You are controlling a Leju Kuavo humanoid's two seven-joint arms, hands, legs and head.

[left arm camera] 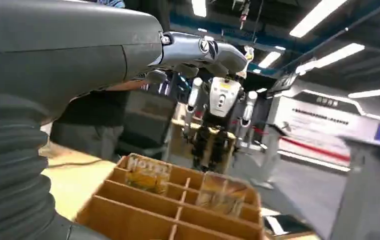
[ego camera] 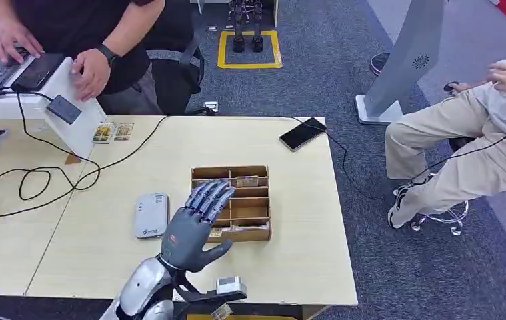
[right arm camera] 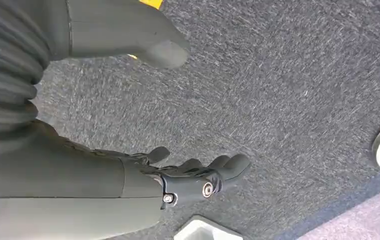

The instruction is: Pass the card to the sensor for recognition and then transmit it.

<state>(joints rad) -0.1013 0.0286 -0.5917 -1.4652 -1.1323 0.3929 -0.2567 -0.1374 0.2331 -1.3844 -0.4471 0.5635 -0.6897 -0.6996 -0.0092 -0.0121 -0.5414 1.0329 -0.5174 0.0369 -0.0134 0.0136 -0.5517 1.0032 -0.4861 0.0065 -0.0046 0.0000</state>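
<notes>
Left robot hand (ego camera: 193, 227) is over the counter (ego camera: 290, 253), fingers (ego camera: 211, 197) straight and spread, reaching over the near-left part of the box (ego camera: 253, 230). Thumb out to the side. Holds nothing.

Box is a brown divided tray near counter middle. Head view shows a card (ego camera: 247, 181) standing in a far compartment; left wrist view shows two cards upright in the far row, a printed one (left arm camera: 147, 173) and a blurred one (left arm camera: 221, 192) next to it. Can't tell from these views whether the fingertips touch the box or any card.

Sensor (ego camera: 151, 215), a flat grey-white pad, lies on the counter just left of the hand, apart from the box.

Right robot hand (right arm camera: 193, 175) hangs over grey carpet (right arm camera: 288, 100), fingers loosely extended, thumb apart, nothing in it.

Also on the counter: black phone (ego camera: 302, 133) at the far right edge with a cable, two more cards (ego camera: 113, 131) far left beside a tilted white board (ego camera: 80, 123). A person (ego camera: 83, 33) stands behind that with one hand on the board, another person (ego camera: 463, 140) sits to the right.
</notes>
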